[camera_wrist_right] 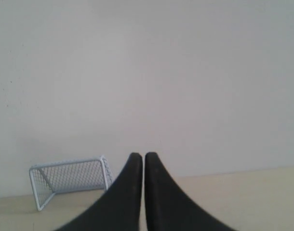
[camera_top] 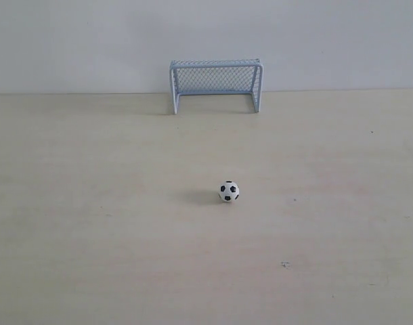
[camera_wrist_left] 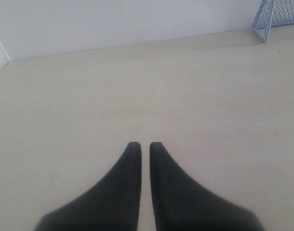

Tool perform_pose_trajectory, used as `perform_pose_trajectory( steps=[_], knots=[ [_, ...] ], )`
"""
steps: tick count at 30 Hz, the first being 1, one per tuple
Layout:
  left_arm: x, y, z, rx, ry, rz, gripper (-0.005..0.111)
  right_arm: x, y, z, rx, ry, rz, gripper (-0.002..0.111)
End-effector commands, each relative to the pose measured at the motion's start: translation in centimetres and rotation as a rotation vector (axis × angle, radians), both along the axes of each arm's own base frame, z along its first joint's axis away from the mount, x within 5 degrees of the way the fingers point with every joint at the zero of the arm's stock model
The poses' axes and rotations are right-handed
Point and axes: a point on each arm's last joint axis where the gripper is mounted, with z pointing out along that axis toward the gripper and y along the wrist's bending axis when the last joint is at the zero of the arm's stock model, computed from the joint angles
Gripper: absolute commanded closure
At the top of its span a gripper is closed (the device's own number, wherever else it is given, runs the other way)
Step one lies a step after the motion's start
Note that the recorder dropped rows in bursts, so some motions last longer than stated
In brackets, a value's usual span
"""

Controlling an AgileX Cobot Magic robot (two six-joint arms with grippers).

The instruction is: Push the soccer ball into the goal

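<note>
The soccer ball (camera_top: 229, 191), tiny, white with black patches, rests alone on the pale wooden table near the middle of the exterior view. The goal (camera_top: 216, 84), pale blue frame with mesh netting, stands at the table's far edge against the wall, its mouth facing the ball. Neither arm shows in the exterior view. My left gripper (camera_wrist_left: 144, 144) is shut with nothing between its dark fingers; a corner of the goal (camera_wrist_left: 277, 17) shows far off. My right gripper (camera_wrist_right: 143, 155) is shut and empty too, with the goal (camera_wrist_right: 70, 182) beyond it. The ball is out of both wrist views.
A plain white wall (camera_top: 206, 34) rises behind the table (camera_top: 91, 223). A small dark speck (camera_top: 285, 264) marks the tabletop near the front right.
</note>
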Motion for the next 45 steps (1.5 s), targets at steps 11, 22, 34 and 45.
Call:
perform_pose_trajectory(
  steps=[11, 22, 34, 45],
  knots=[
    [0.0, -0.1, 0.1, -0.008, -0.003, -0.006, 0.100, -0.2, 0.1, 5.7, 0.047, 0.052, 0.021, 0.108],
    [0.0, -0.1, 0.1, -0.008, -0.003, -0.006, 0.100, 2.7, 0.4, 10.3, -0.102, 0.256, 0.014, 0.108],
    [0.0, -0.1, 0.1, -0.008, -0.003, -0.006, 0.100, 6.4, 0.8, 12.6, -0.203, 0.412, 0.031, 0.108],
    [0.0, -0.1, 0.1, -0.008, -0.003, -0.006, 0.100, 9.2, 1.8, 14.1, -0.271, 0.511, 0.128, 0.108]
  ],
)
